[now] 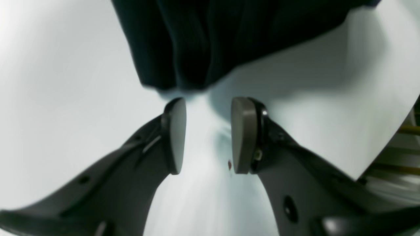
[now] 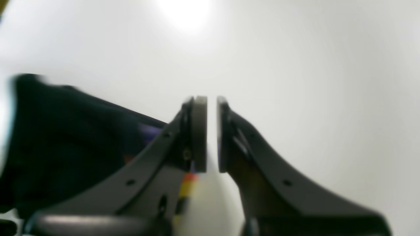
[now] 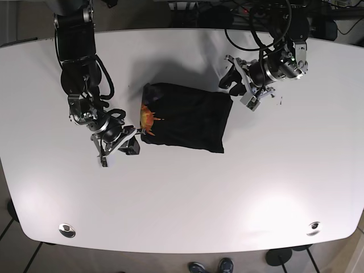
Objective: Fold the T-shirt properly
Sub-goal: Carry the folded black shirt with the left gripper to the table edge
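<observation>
Seen from above, the near part of the white worktop [image 3: 182, 210] lay bare, with two small round fittings [image 3: 66, 230] close to its front edge. Farther back, near the middle, the black T-shirt [image 3: 187, 116] lay folded into a rough rectangle, with an orange print [image 3: 147, 118] showing at its left edge.

The right gripper [image 3: 120, 144] hovered above the worktop just beside the shirt's left side. In its wrist view the right gripper [image 2: 211, 134] showed jaws nearly together, only a thin slit between them and nothing held; the dark cloth [image 2: 65, 137] lay to one side, behind one finger [image 2: 198, 131].

The left gripper [image 3: 234, 81] was at the shirt's far right corner. From its own camera, the left gripper [image 1: 208, 134] had jaws parted by a moderate gap, empty, with white worktop showing between the pads [image 1: 242, 134]. The shirt's dark folds [image 1: 203, 42] lay just beyond the tips, apart from them.

Black cables [image 3: 267, 23] trailed at the far edge.
</observation>
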You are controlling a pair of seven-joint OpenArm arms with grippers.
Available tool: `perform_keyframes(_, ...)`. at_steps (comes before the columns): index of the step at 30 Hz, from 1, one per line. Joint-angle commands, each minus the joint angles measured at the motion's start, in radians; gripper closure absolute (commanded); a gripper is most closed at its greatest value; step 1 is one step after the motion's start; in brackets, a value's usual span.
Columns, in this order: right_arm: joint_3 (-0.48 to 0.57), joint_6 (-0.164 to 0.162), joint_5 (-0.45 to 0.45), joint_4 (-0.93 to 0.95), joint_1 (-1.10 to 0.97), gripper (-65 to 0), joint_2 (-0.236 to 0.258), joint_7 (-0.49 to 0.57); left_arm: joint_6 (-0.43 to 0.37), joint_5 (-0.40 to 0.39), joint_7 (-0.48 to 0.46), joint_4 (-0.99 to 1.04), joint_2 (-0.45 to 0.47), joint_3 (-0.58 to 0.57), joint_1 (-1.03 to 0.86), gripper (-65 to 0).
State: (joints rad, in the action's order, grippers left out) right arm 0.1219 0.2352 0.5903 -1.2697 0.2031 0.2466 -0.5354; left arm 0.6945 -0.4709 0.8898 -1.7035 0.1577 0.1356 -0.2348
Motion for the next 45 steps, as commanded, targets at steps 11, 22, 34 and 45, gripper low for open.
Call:
perform_keyframes(11,0.138,0.011,0.017,-0.092,-0.101,-4.3,0.046,0.099,0.004,-0.015,-0.054,0.377,-0.007,0.003,0.369,-21.0)
perform_keyframes(22,0.258,0.000,0.015,-0.249,-0.236,-4.3,0.072,0.097,-0.025,-0.016,-0.045,0.403,0.019,0.002,0.625,-21.7)
perform_keyframes(34,0.364,-0.001,0.023,-0.313,-0.235,-4.3,0.070,0.096,-0.778,-0.001,-0.318,-0.027,0.006,-0.331,0.328,-50.8)
perform_keyframes(45,0.158,0.010,0.026,-0.344,-0.273,-4.3,0.076,0.096,-0.763,0.341,-0.499,0.365,0.015,-0.489,0.263,-50.7)
